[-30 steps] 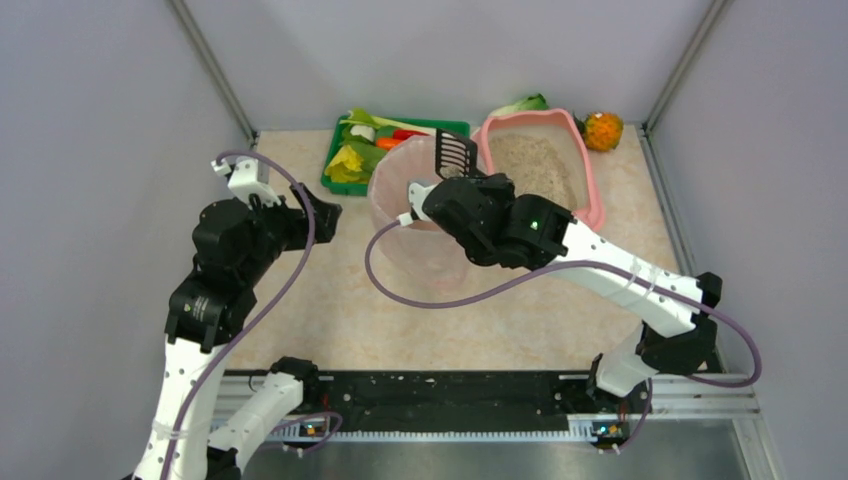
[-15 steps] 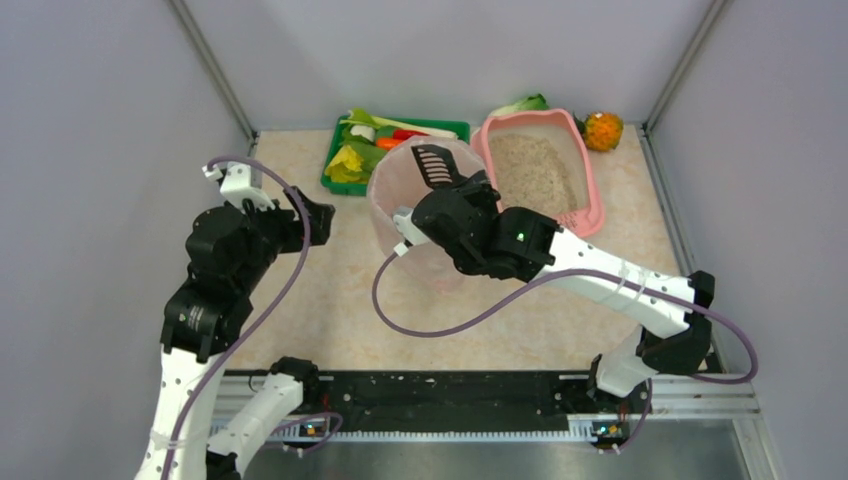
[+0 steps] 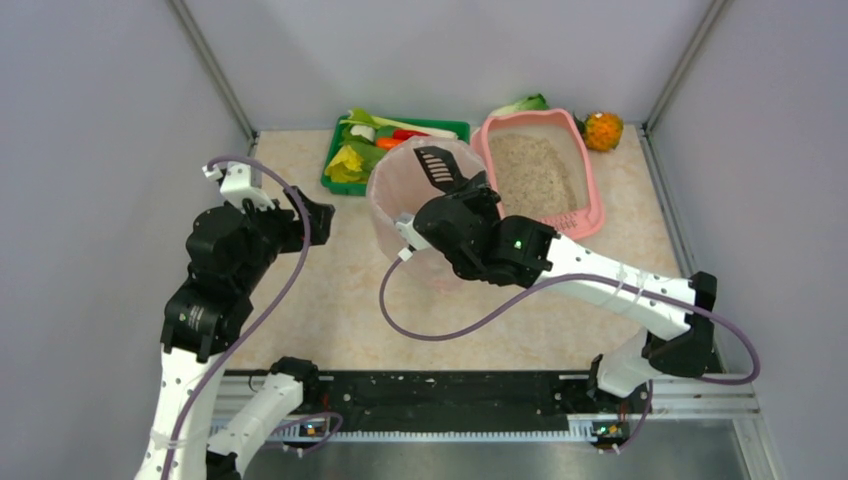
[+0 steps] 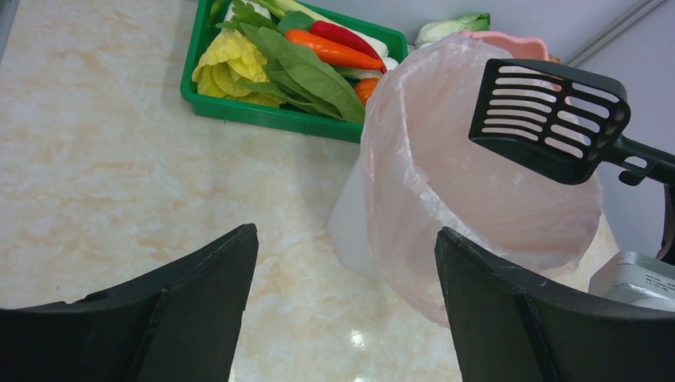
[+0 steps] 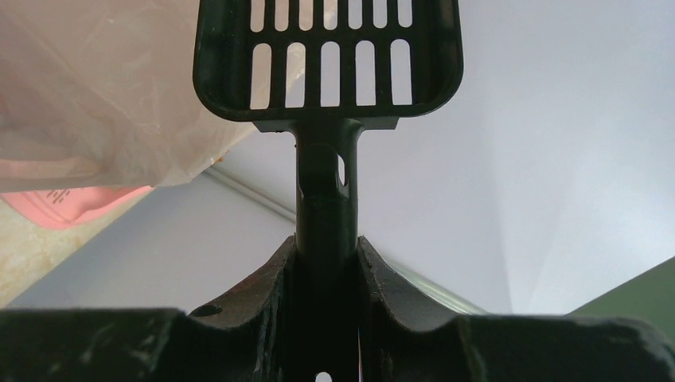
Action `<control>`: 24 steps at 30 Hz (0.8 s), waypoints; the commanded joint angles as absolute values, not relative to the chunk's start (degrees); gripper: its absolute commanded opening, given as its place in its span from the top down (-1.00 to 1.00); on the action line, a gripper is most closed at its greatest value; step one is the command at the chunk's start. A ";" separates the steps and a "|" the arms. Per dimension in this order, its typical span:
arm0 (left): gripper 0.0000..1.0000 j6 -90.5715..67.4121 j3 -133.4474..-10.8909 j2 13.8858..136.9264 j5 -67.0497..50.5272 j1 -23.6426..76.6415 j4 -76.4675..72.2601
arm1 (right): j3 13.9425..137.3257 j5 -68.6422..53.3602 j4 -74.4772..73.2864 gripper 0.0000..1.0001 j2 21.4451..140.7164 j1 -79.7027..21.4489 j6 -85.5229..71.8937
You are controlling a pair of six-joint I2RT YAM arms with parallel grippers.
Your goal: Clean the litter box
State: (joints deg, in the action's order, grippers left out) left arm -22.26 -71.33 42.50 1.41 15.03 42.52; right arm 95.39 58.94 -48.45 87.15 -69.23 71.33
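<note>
The right fingers (image 5: 269, 280) are closed tight on the handle of a black scoop (image 5: 326, 56) with slots in it. The scoop head sticks out over the open top of a tall pink bin (image 3: 392, 190) with a thin bag inside. The litter box (image 3: 593, 190) is not under the scoop. It sits on the desk (image 3: 330, 300) just to the right of the bin, at the back, a little way off to the right of the right fingers. It is pink and has sandy litter (image 3: 535, 170) in it. The left fingers (image 4: 199, 306) are spread wide with nothing between them. They hang over the desk on the left side of the bin, well apart from the litter box. A green tray (image 4: 263, 115) of vegetables sits at the back, behind the bin.
</note>
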 commanded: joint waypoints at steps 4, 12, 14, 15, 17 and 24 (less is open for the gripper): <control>-0.74 -21.65 -71.46 41.86 2.02 15.03 41.31 | 92.85 62.26 -37.77 1.00 80.90 -70.60 75.62; -0.74 -22.32 -71.30 41.59 1.68 15.03 41.31 | 87.07 62.59 -27.70 1.00 77.49 -71.05 78.71; -0.74 -22.25 -71.22 41.27 1.96 15.03 41.50 | 85.82 63.13 -25.92 1.00 76.74 -71.04 79.06; -0.74 -22.24 -71.16 41.15 2.09 15.03 41.56 | 85.84 62.32 -25.85 1.00 76.32 -71.02 78.02; -0.74 -22.32 -71.07 41.00 2.20 15.02 41.74 | 85.79 60.75 -26.19 1.00 75.17 -71.04 75.18; -0.74 -22.60 -71.33 41.13 1.67 15.10 41.83 | 89.07 53.46 -34.00 1.00 74.08 -70.67 60.33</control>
